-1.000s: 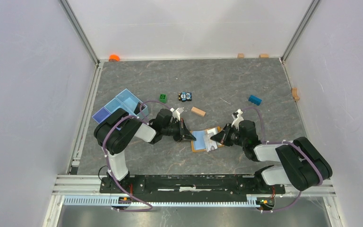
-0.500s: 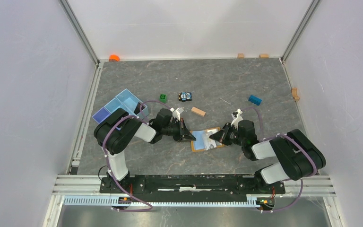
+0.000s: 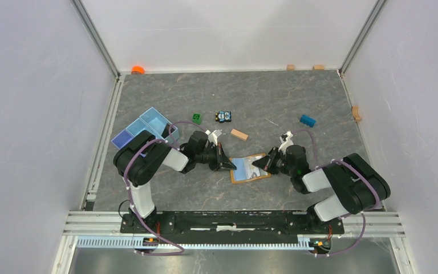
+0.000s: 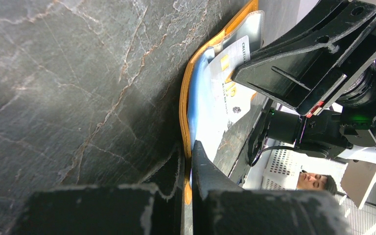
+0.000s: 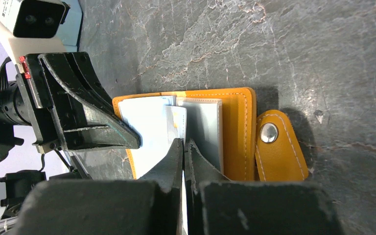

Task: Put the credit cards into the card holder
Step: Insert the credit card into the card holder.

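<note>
- One card holder [image 3: 250,169], lying open on the surface [image 3: 285,97] right between the two grippers.
- Two cards showing: a light blue card [image 5: 144,117] flat on its left half, and a pale card [image 5: 177,125] at the middle fold.
- Left gripper [image 4: 188,149] jaws are pinched on the card holder's edge.
- Right gripper [image 5: 182,142] jaws are squeezed onto the pale card.

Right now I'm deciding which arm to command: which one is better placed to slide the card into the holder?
Right. The right gripper is shut on a pale card, tips over the pockets of the open card holder. The left gripper pinches the holder's orange edge, likely steadying it, so it's occupied.
</note>
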Controlling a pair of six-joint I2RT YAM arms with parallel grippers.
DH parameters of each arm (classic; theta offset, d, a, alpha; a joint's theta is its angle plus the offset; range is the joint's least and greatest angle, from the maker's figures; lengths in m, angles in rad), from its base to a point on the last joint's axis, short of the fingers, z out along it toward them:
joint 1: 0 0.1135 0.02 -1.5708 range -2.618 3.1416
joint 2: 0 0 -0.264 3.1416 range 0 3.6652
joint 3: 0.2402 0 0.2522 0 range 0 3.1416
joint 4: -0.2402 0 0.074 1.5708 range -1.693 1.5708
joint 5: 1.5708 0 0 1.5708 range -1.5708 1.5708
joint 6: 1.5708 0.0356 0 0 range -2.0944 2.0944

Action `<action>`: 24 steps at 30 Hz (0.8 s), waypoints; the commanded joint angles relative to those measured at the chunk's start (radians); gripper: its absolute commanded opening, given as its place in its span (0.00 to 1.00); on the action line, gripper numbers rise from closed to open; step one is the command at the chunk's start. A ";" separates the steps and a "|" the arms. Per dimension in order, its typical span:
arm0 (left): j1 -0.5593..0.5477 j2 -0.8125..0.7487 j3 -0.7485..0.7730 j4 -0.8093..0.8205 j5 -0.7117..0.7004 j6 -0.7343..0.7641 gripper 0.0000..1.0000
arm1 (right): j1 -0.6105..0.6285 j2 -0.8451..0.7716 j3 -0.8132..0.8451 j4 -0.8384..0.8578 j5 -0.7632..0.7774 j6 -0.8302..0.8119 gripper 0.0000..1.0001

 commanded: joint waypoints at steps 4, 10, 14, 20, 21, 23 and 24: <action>-0.003 0.036 -0.003 -0.039 -0.007 0.033 0.02 | 0.031 0.053 -0.016 -0.038 0.075 -0.001 0.00; -0.003 0.034 -0.005 -0.038 -0.007 0.033 0.02 | 0.054 0.066 -0.027 -0.017 0.089 0.024 0.00; -0.002 0.034 -0.005 -0.040 -0.008 0.032 0.03 | 0.066 0.079 -0.029 -0.014 0.094 0.032 0.00; -0.003 0.033 -0.005 -0.039 -0.007 0.031 0.05 | 0.081 0.091 -0.041 0.002 0.111 0.047 0.00; -0.003 0.032 -0.004 -0.039 -0.007 0.030 0.06 | 0.085 0.093 -0.042 0.010 0.115 0.052 0.00; -0.003 0.032 -0.003 -0.038 -0.005 0.030 0.06 | 0.091 0.100 -0.045 0.029 0.123 0.063 0.00; -0.003 0.032 -0.003 -0.038 -0.004 0.030 0.07 | 0.096 0.105 -0.045 0.037 0.126 0.066 0.00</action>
